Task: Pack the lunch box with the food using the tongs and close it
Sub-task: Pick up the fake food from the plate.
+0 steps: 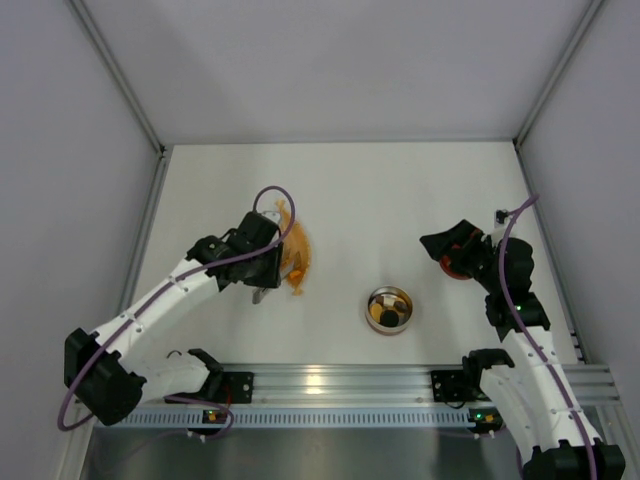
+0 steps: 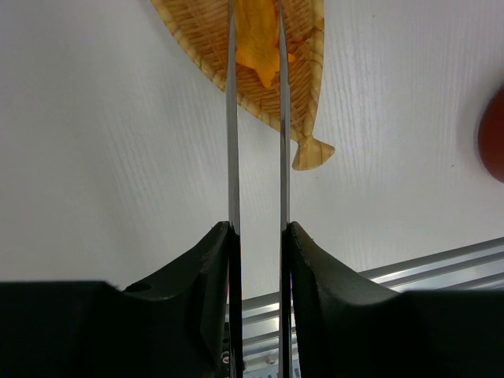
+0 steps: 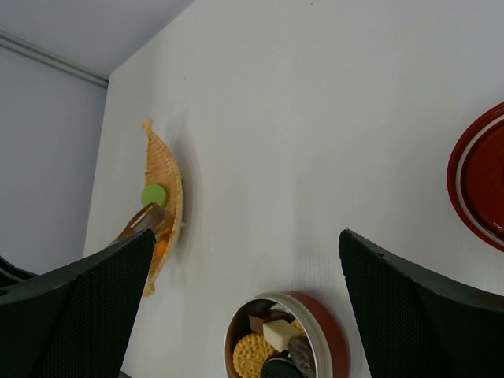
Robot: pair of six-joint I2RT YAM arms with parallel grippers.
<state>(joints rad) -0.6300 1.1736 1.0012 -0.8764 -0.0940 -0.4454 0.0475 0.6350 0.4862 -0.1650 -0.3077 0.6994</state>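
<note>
No words, labels, brand names or numbers can be read in any of the views. The only mark is on the red lid (image 3: 482, 179), which bears a pale curved line along its rim, not lettering.

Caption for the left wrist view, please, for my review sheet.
Left gripper clamps the tongs, whose arms straddle an orange food piece in a woven basket.
</note>
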